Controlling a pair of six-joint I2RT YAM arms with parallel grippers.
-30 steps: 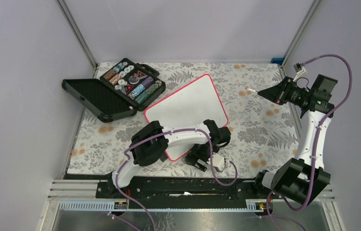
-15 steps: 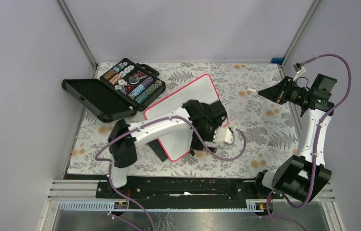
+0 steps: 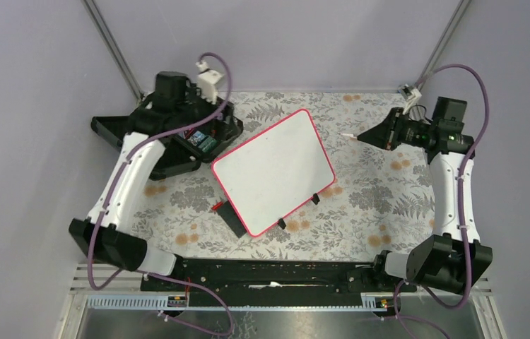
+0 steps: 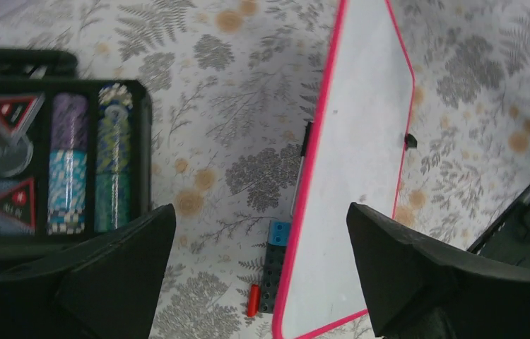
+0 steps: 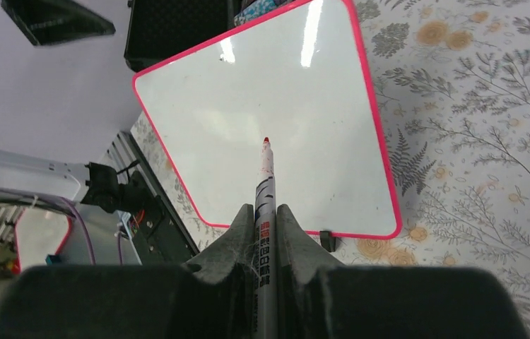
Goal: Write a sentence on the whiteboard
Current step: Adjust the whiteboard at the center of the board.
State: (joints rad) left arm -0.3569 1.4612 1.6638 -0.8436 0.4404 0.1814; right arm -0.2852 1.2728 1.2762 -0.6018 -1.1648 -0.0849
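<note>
The whiteboard [image 3: 273,169] lies tilted on the floral cloth, pink-framed, with two black clip feet on its near edge. Its surface is blank, and no sentence shows in any view. It also shows in the left wrist view [image 4: 354,176] and the right wrist view [image 5: 269,127]. My right gripper [image 3: 372,135] is shut on a white marker [image 5: 265,205] with a bare red tip, held in the air right of the board and pointing at it. My left gripper [image 4: 261,212] is open and empty, high above the table's back left [image 3: 190,126].
An open black case of poker chips [image 3: 142,145] lies at the back left, under my left arm. A dark grey plate with blue blocks [image 3: 232,217] and a red marker cap [image 4: 252,300] lie at the board's near-left edge. Grey walls enclose the table.
My left arm has swung from over the board's near edge up to the back left above the case, uncovering the board. My right gripper has shifted slightly left with the marker.
</note>
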